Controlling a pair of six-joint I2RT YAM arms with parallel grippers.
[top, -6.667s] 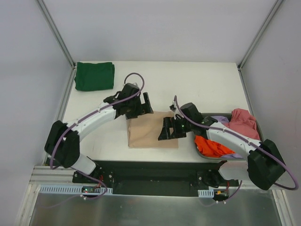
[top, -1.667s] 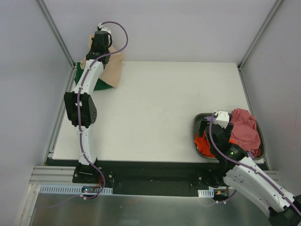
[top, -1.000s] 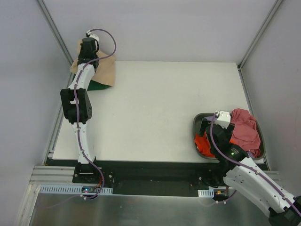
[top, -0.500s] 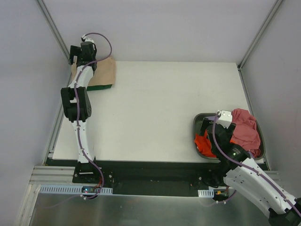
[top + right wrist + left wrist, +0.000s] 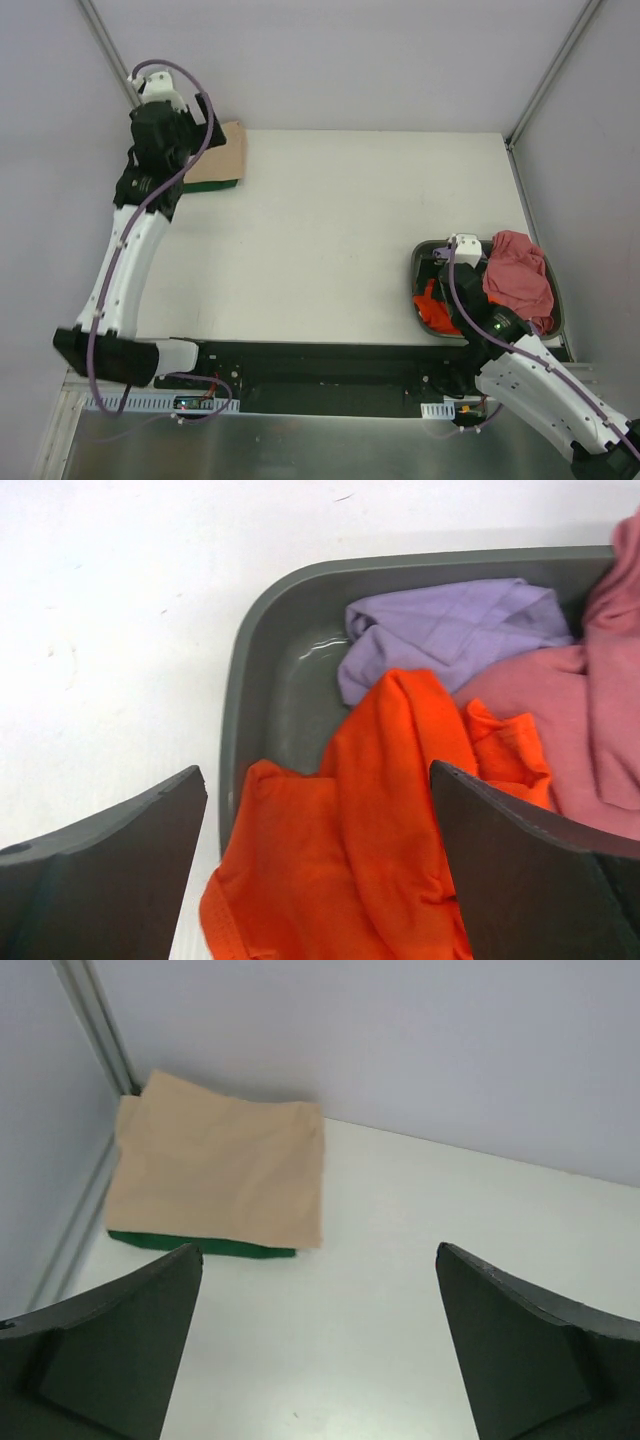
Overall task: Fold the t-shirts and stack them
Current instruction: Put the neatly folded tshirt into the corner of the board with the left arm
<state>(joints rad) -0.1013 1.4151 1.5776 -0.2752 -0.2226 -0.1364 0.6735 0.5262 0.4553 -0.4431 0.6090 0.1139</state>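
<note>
Desk (image 5: 330, 230): white, walled on three sides. Most of its surface is bare in the top view.

Beige t-shirt (image 5: 220, 1175): folded to a flat rectangle in the far left corner of the desk. It lies on top of the dark green t-shirt (image 5: 200, 1247), which shows only as a thin strip along the stack's near edge. The beige one's far left corner sticks out a little toward the corner post.

Grey tub (image 5: 270, 680): near right part of the desk, just ahead of my right arm's base. It holds three loose, unfolded shirts.
- Pink t-shirt (image 5: 590, 730): heaped in the tub's right side, the biggest lump there.
- Orange-red t-shirt (image 5: 380, 810): near left part of the tub, crumpled, one fold lapping over the rim. It touches the pink one.
- Lilac t-shirt (image 5: 450, 630): bunched against the far wall, touching both the orange-red and the pink cloth.

Left tool (image 5: 318, 1252): spread wide, nothing between the fingers. It hangs above the desk on the near side of the stack, apart from it.

Right tool (image 5: 318, 772): spread wide, holding nothing. It hangs over the tub's left rim and the orange-red cloth; I cannot tell whether it touches them.
</note>
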